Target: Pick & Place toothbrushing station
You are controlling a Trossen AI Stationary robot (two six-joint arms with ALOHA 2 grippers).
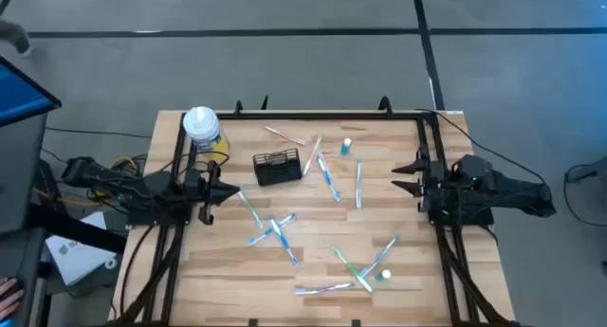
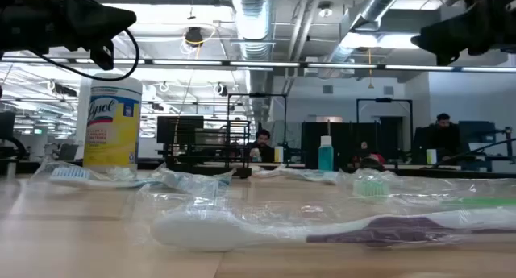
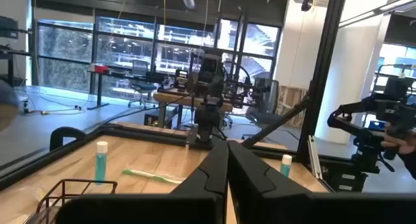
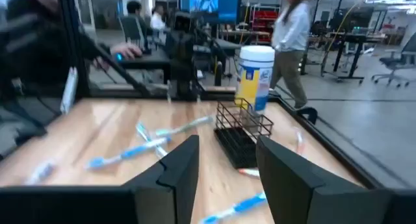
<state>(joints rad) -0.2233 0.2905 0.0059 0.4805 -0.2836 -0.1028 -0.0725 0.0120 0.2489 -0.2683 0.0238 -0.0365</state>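
One black wire caddy [image 1: 278, 167], nothing visible inside, stands beside one yellow canister [image 1: 202, 130]; wrapped toothbrushes [image 1: 270, 229] lie scattered, too tangled to count. Left gripper [image 1: 232, 195] pinched together, right gripper [image 1: 398, 176] spread apart.

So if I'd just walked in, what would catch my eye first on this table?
Probably the toothbrushes strewn across the wooden table, many in clear wrappers. Next, the yellow canister with a white lid at the far left corner, with the small black wire caddy just right of it. The left gripper, shut, and the right gripper, open, wait at opposite table edges.
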